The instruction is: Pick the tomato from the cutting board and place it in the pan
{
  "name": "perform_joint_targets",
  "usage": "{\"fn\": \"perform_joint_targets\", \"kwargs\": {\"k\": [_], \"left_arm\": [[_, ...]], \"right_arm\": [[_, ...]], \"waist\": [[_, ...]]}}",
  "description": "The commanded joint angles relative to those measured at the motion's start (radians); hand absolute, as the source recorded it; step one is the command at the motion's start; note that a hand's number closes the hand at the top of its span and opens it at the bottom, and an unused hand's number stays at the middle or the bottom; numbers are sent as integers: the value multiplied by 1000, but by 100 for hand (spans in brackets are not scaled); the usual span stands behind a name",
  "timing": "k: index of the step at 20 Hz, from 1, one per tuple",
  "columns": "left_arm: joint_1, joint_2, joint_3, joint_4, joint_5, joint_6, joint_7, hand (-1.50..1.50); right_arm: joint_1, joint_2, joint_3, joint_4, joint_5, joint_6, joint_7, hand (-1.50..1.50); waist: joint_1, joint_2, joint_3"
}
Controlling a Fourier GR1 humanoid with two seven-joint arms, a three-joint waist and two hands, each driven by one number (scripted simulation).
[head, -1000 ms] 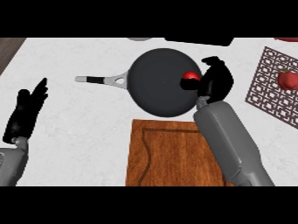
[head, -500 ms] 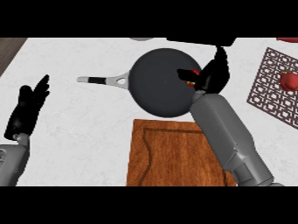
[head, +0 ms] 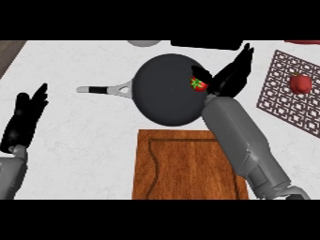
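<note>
Right hand (head: 230,75) has opened since half a second ago: fingers now spread straight, pointing away over the pan's right rim, no longer curled on the tomato. Tomato (head: 198,84) now lies free inside the pan (head: 163,91), at its right edge, just beside the palm.

Left hand (head: 25,119) unchanged, resting open, fingers up, well left of the pan.

Tabletop (head: 79,122) white, marbled. Wooden cutting board (head: 183,164) just below the pan, bare. Dark lattice trivet (head: 308,101) right of the pan, carrying a red vegetable (head: 300,83).

Tomato: small, red, green stem cap showing.
</note>
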Motion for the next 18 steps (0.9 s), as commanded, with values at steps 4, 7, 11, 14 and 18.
{"fn": "perform_joint_targets", "kwargs": {"k": [4, 7, 11, 14, 18], "left_arm": [[7, 13, 52, 68, 9, 11, -35, 0], [125, -16, 35, 13, -9, 45, -51, 0], [157, 13, 72, 6, 22, 17, -49, 0], [136, 27, 71, -23, 13, 20, -15, 0], [172, 38, 107, -10, 34, 21, -29, 0]], "right_arm": [[50, 6, 76, 2, 8, -254, 130, -150], [135, 6, 119, -98, 38, -249, 149, -150], [238, 6, 188, -228, 76, -217, 190, -150], [376, 6, 259, -357, 91, -212, 199, -150], [567, 6, 325, -540, 131, -184, 194, -150]], "waist": [[-67, -23, -3], [-103, -45, -4], [-120, -54, -5], [-137, -57, -5], [-162, -61, -6]]}}
